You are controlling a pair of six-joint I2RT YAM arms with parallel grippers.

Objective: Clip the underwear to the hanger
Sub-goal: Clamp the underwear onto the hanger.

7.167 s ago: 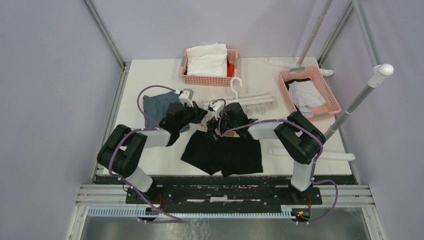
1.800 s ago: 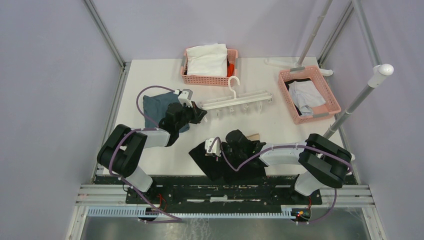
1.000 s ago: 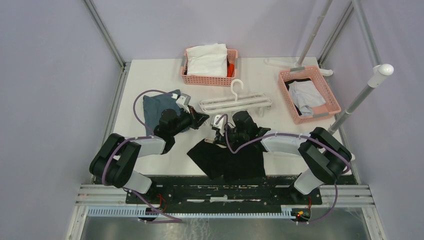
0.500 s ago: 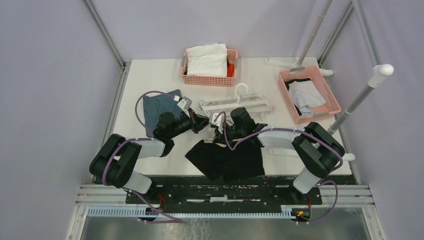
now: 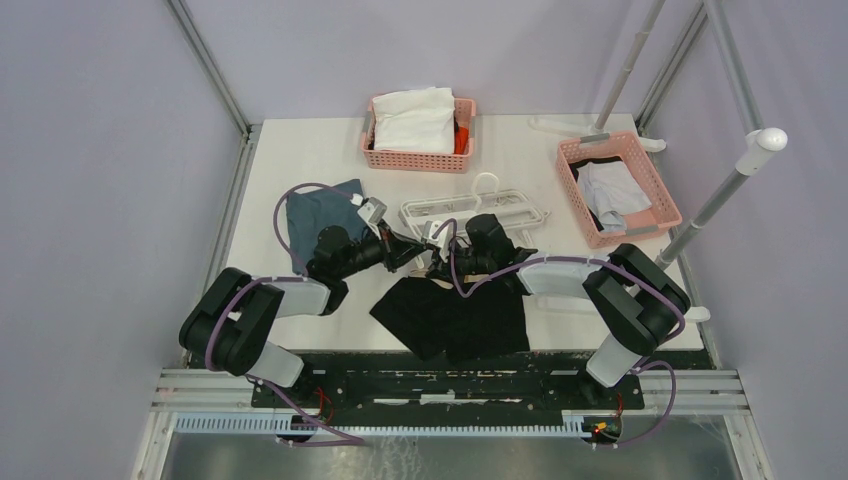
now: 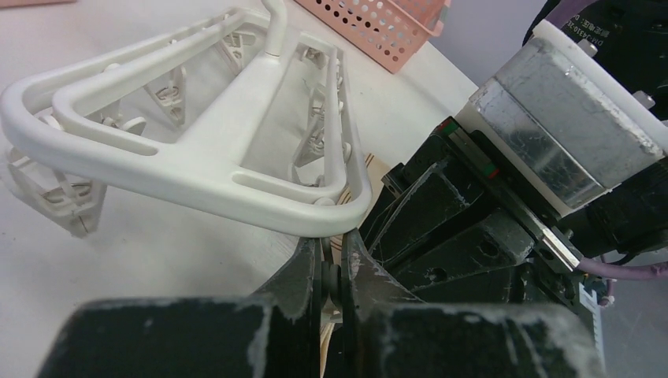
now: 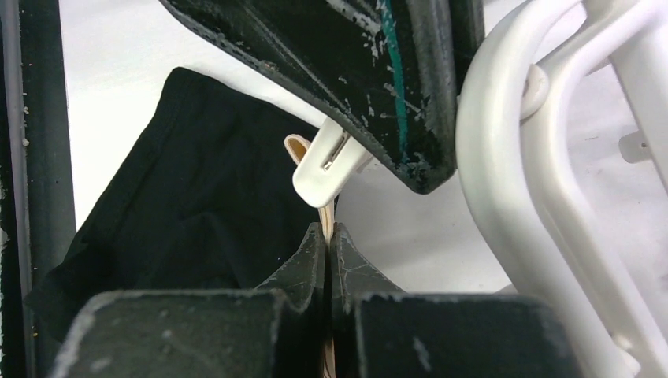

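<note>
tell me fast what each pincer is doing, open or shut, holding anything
left pincer: closed on a clip of the hanger
right pincer: closed on the underwear at its waistband

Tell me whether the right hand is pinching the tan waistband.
Yes: the right hand is shut on the tan waistband of the underwear, which sticks up from its closed grip.

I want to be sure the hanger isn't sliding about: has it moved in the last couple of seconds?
Yes. The hanger has shifted toward the arms, and its hook is now farther from the back basket.
</note>
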